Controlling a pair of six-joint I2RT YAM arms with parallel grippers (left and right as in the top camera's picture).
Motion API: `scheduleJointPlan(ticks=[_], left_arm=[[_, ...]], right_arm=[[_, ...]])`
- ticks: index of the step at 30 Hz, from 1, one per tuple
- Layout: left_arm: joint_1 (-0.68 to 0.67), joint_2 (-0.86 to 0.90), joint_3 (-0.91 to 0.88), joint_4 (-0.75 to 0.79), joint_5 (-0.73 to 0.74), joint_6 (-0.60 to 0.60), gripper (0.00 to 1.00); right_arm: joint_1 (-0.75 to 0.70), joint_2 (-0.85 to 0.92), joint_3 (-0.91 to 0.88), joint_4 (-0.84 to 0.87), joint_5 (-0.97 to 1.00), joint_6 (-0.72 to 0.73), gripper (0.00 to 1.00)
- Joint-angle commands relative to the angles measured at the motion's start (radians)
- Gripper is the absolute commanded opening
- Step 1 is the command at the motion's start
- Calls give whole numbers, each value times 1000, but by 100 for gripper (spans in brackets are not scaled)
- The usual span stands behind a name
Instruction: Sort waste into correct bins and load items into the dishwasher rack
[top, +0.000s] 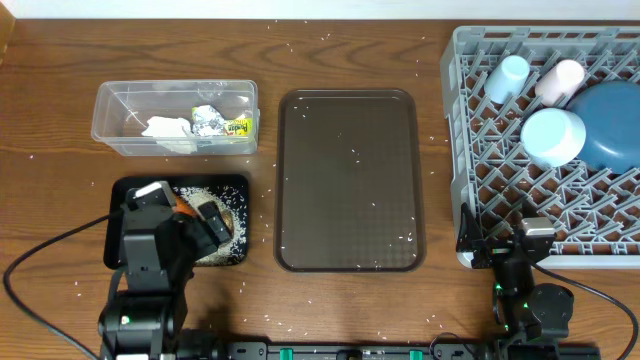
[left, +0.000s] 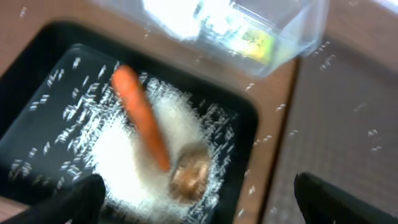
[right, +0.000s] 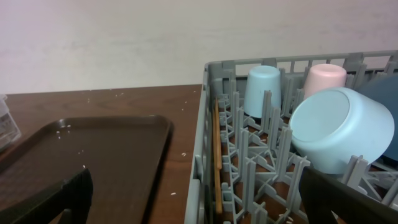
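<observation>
The black tray (top: 236, 186) holds loose rice (left: 124, 149), an orange carrot (left: 140, 115) and a brown food lump (left: 189, 174). My left gripper (left: 199, 199) hangs open just above them, one finger over the tray and the other past its right rim. Inside the clear tub (top: 110, 100) lie a napkin (top: 165, 128), a foil ball (top: 207, 121) and a packet (top: 238, 128). In the grey rack (top: 455, 120) are a light-blue cup (right: 262, 90), a pale cup (right: 324, 78), an overturned bowl (right: 339, 127), a dark-blue plate (top: 612, 125) and chopsticks (right: 217, 155). My right gripper (right: 202, 199) is open at the rack's front left corner.
A large brown serving tray (top: 350, 180) lies between the bins and the rack, with a few rice grains on it. Stray rice grains dot the wooden table. A cable runs from each arm's base out toward its own side of the table.
</observation>
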Motion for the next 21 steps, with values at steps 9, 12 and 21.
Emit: scheduleJointPlan(ticks=[9, 12, 21], left_arm=[[-59, -199, -235, 287, 241, 333, 98], [-59, -267, -340, 406, 259, 300, 98], [-59, -448, -590, 717, 255, 219, 98]], right_arm=[[-5, -6, -2, -4, 7, -13, 99], [-5, -6, -2, -4, 8, -13, 99], [-5, -6, -2, -4, 8, -13, 99]])
